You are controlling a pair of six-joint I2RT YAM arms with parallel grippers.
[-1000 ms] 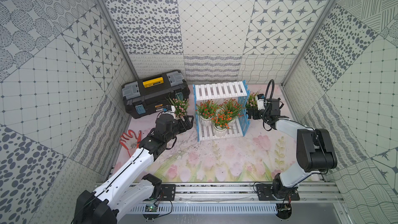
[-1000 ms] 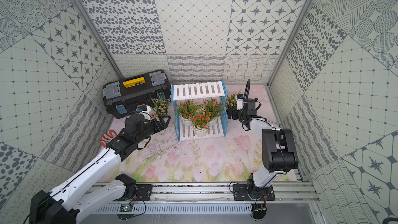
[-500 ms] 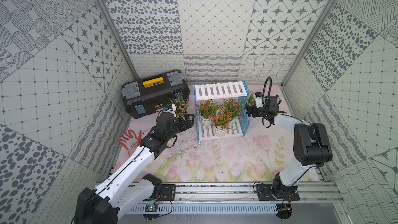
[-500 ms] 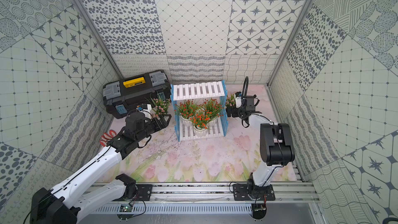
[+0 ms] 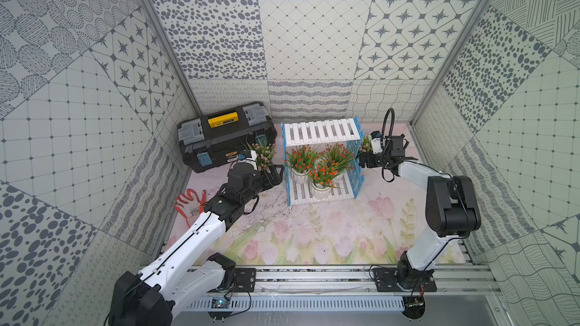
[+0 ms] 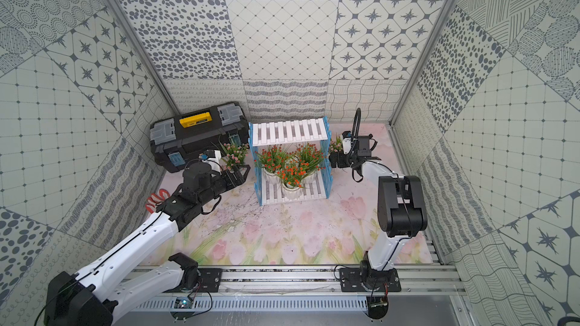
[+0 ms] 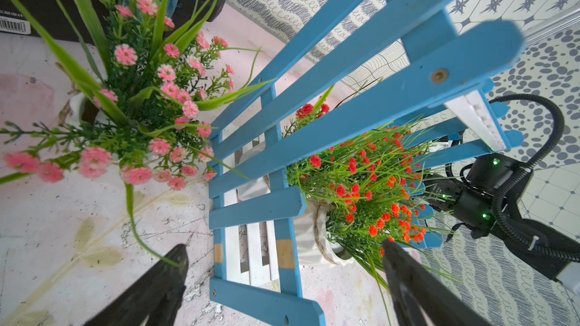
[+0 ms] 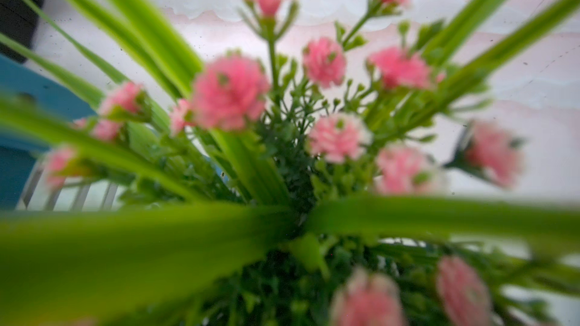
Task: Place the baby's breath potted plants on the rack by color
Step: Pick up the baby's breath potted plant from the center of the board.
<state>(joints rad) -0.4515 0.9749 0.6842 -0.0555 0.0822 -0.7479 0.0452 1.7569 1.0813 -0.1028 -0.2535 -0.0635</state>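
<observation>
On the worktop (image 5: 314,233): the surface carried a print of pale pink tulips and green leaves, scuffed with grey marks near the rack.
walls (image 5: 314,39): three sides were closed in by grey-and-white panels of dots, stars, lattices and waves, meeting at metal corner posts.
rail (image 5: 314,277): a metal rail ran along the front edge and carried both arm bases.
rack (image 5: 320,131): it stood at the back middle, with white slats and blue picket sides.
orange-red baby's breath plants (image 5: 323,170): all three sat on the rack's lower tier, two behind and one in front.
left pink baby's breath plant (image 5: 265,153): it stood on the worktop between the toolbox and the rack's left side.
right pink baby's breath plant (image 5: 365,144): it was just beside the rack's right side, with its pot hidden.
left gripper (image 5: 277,173): its jaws were wide apart and empty, near the left pink plant, facing the blue pickets.
right gripper (image 5: 365,160): it was at the right pink plant's base. Blurred foliage filled the wrist view, but its jaws were open and not gripping.
toolbox (image 5: 226,133): black with a yellow handle, it sat in the back left corner.
glove (image 5: 190,205): orange-red and white, it lay flat beside the left arm.
</observation>
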